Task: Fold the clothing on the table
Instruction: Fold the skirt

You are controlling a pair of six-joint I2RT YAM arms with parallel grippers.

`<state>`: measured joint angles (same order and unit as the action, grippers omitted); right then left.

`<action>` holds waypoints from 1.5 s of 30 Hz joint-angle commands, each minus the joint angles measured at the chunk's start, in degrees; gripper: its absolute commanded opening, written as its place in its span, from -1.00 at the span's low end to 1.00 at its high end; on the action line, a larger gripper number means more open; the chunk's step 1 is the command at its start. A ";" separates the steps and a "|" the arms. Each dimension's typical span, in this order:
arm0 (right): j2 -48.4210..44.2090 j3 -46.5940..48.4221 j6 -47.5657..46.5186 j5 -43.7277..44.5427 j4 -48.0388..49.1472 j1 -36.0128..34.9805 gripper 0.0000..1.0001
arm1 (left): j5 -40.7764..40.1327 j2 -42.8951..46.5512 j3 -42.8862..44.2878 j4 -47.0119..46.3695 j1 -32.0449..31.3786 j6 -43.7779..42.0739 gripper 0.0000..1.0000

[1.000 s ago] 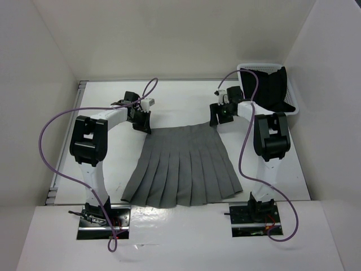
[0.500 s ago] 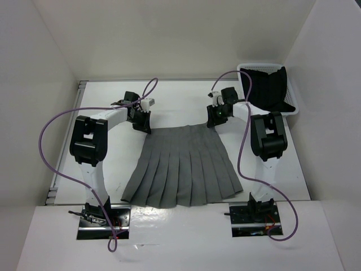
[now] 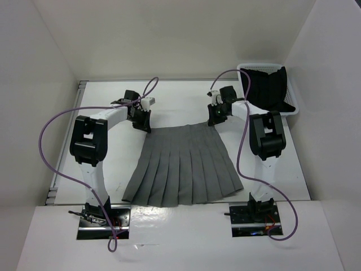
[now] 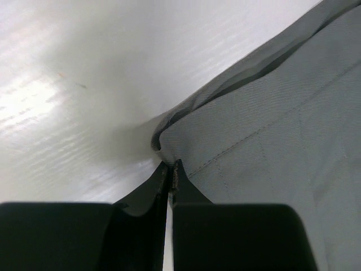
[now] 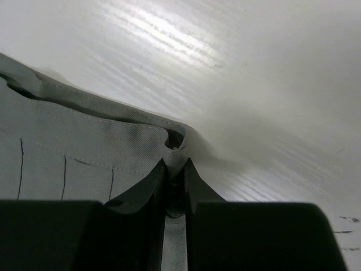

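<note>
Grey pleated skirt (image 3: 180, 166) on white table (image 3: 180, 96)

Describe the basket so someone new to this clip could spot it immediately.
Start at the white table and go to its far right corner. The basket there is white mesh holding black cloth, unlike the grey skirt lying flat mid-table.

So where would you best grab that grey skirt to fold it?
Probably the skirt's narrow waistband, at its two corners, from outside each. It lies flat on the table, so only edges offer a lip. The left end effector and right end effector pinch there.
</note>
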<state>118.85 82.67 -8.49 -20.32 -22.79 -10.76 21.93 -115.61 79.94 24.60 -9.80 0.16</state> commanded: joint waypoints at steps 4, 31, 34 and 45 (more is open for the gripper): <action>2.00 8.54 0.41 5.89 -0.68 -0.49 -1.00 | -1.10 0.04 11.88 2.65 0.92 -1.13 -0.99; -8.71 11.29 3.75 25.94 8.28 -1.01 -1.00 | -7.17 9.26 16.57 1.50 4.44 0.19 -0.99; -11.96 9.88 2.61 25.33 8.28 -1.01 -1.00 | -6.64 12.51 14.11 0.89 4.44 -1.21 -0.99; -26.19 0.66 -2.66 19.72 5.65 -3.30 -1.00 | -5.50 23.93 3.66 1.94 4.44 -8.77 -0.99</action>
<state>98.39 85.54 -6.48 -4.19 -17.17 -15.27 19.20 -95.74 86.43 25.23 -7.57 -3.33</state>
